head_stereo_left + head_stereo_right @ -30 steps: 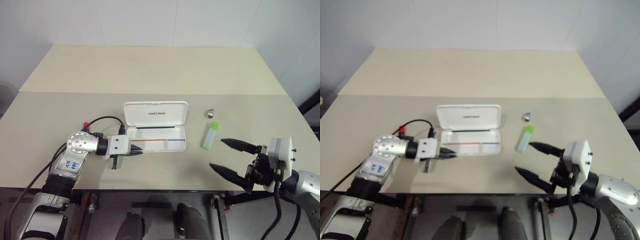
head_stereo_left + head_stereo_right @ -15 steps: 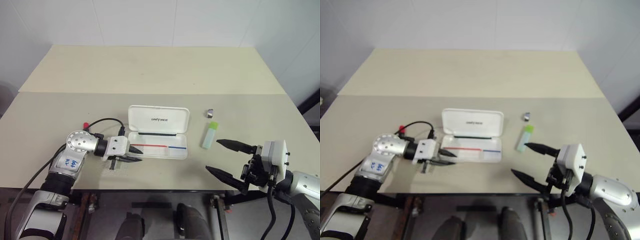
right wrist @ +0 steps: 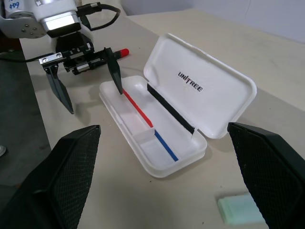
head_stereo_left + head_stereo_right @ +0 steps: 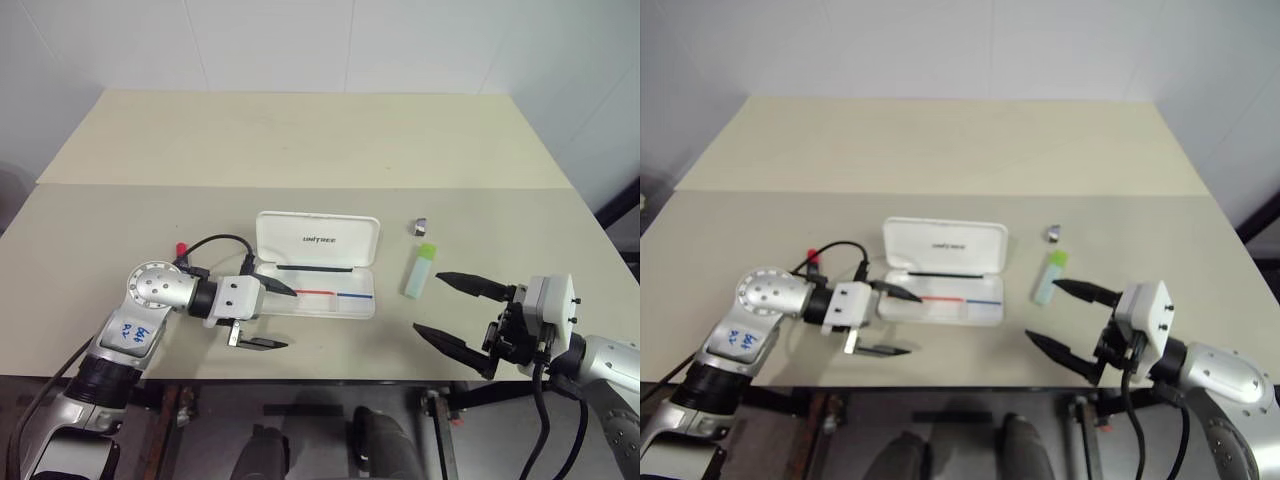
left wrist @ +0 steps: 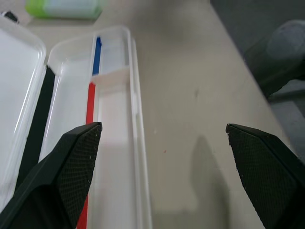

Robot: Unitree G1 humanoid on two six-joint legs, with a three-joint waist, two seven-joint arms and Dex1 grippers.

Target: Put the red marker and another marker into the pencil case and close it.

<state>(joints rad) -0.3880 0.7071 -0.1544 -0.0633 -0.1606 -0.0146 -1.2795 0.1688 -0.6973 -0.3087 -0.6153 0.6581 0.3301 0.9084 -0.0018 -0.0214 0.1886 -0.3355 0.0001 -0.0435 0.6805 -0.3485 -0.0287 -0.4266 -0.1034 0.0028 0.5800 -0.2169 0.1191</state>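
Case (image 4: 316, 268) open mid-table, tray empty. Red marker (image 4: 180, 247) behind left arm's wrist, only its tip visible, axis unreadable. Left gripper (image 4: 268, 316) spread wide beside tray. Highlighter (image 4: 421, 270) nearer right gripper (image 4: 453, 310), also wide apart.

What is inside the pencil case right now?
The open pencil case holds no marker: its tray shows a red-and-blue stripe, a small divider and a black strip by the hinge. The left gripper's finger covers the tray's left end.
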